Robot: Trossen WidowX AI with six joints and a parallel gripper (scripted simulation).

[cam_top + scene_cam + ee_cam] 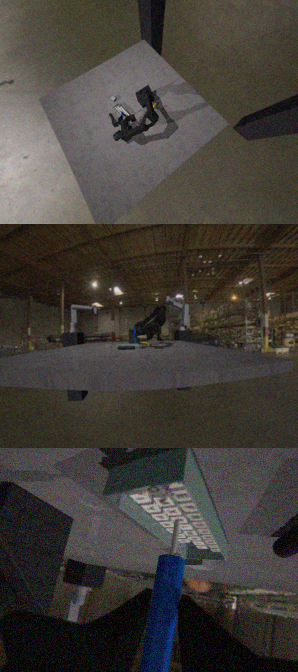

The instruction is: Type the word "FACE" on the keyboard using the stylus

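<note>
The keyboard (119, 108) (149, 473) has a teal case and pale keys. In the wrist view it lies beyond the stylus, its rows of keys facing the camera. My gripper (124, 117) (165, 597) is shut on the blue stylus (122, 113) (134, 332) (163, 613), close to the keyboard. The stylus's thin grey tip points at the keys and overlaps the middle rows in the wrist view. Whether the tip touches a key cannot be told. The letters are too blurred to read, and in the top view the arm hides the keyboard's near end.
A small white block (113, 98) lies beyond the keyboard. A dark elongated object (112, 119) is left of the gripper. A yellow object (154, 105) (145, 343) is beside the arm. A large dark box (35, 543) fills the wrist view's left side.
</note>
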